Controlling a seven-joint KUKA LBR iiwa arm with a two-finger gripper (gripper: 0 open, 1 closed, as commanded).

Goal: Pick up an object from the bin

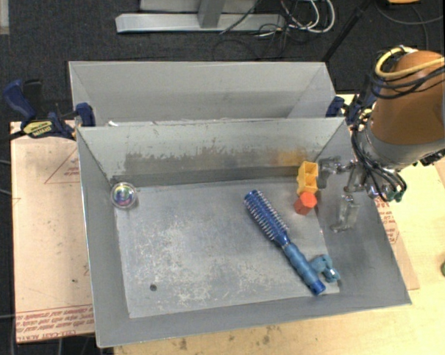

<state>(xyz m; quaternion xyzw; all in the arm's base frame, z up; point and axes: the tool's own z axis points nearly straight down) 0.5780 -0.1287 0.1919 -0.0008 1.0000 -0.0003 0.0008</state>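
Note:
My gripper [345, 213] hangs low over the bin's right side, close to the sloping right wall. Just to its left lies a small yellow block [307, 176], with an orange-red round piece [305, 202] right below it; whether the two are joined I cannot tell. The gripper stands beside them, a short gap apart, and nothing shows in its grasp. A blue hairbrush [282, 239] lies slantwise on the bin floor, bristle head up-left, handle end down-right below the gripper.
A shiny, glassy ball [124, 195] rests in the far left corner of the bin floor. The arm's orange cover and cables sit above the bin's right rim. The bin walls slope steeply on all sides.

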